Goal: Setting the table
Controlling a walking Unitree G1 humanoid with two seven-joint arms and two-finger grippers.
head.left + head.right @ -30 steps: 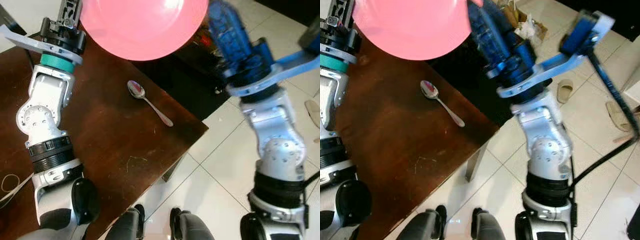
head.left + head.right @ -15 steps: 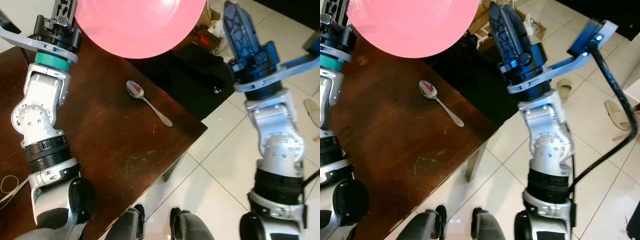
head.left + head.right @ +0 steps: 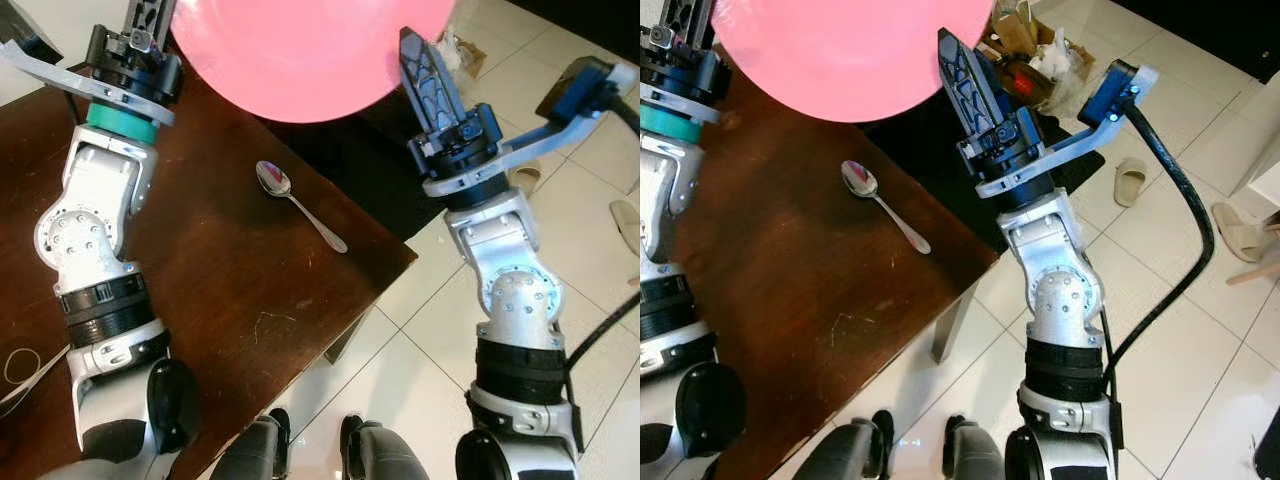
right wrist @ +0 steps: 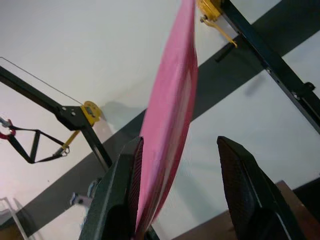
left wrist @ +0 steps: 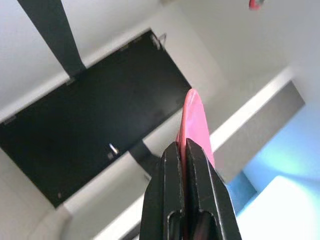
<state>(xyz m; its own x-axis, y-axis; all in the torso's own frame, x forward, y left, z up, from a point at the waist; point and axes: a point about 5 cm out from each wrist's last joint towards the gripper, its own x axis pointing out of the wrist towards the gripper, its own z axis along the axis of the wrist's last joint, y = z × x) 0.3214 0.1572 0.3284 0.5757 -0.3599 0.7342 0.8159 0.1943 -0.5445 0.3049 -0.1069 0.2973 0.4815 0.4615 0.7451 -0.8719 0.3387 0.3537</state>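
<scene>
A pink plate [image 3: 310,50] is held high above the far edge of the brown table [image 3: 230,290]. My left gripper [image 5: 181,145] is shut on its rim, both fingers pinching the thin pink edge [image 5: 192,112]. My right gripper [image 4: 177,142] is open at the plate's right side. The plate's rim [image 4: 172,100] runs between its two fingers [image 4: 120,195], close to one of them. A metal spoon [image 3: 298,204] lies on the table below the plate, bowl toward the far side.
The table's corner [image 3: 408,258] is near my right arm, with white tiled floor [image 3: 420,380] beyond it. Slippers [image 3: 1132,180] and a bag of clutter [image 3: 1025,40] lie on the floor at the right. A rubber band [image 3: 18,365] rests at the table's left.
My right arm has swung left toward the plate, bringing its open fingers around the plate's right rim. The left gripper keeps its hold on the plate; the spoon has not moved.
</scene>
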